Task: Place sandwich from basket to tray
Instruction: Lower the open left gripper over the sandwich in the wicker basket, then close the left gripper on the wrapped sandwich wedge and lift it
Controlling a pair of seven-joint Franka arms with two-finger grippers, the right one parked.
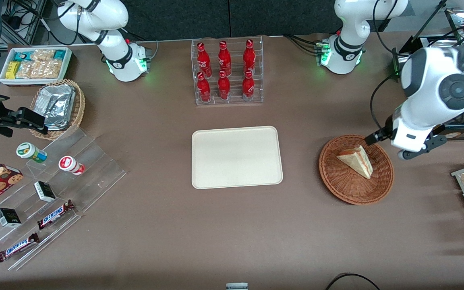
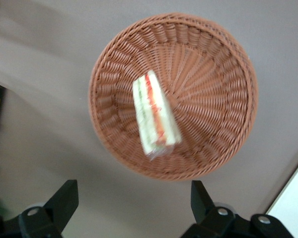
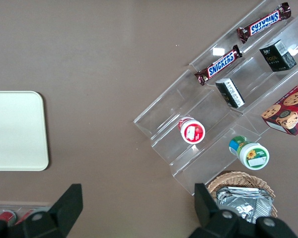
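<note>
Left wrist view has the claw point(image 2: 131, 208) spread open and empty above the bench, the sandwich point(image 2: 154, 117) in the basket point(image 2: 223, 64) straight toward twelve o'clock, long axis eleven-to-five.

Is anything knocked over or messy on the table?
Nothing stands out. The clear-wrapped triangular sandwich lies in the round reddish-brown wicker basket, the cream rectangular tray sits flat and bare, and the red bottles stand upright in their rack. The tool hangs open above the basket.
</note>
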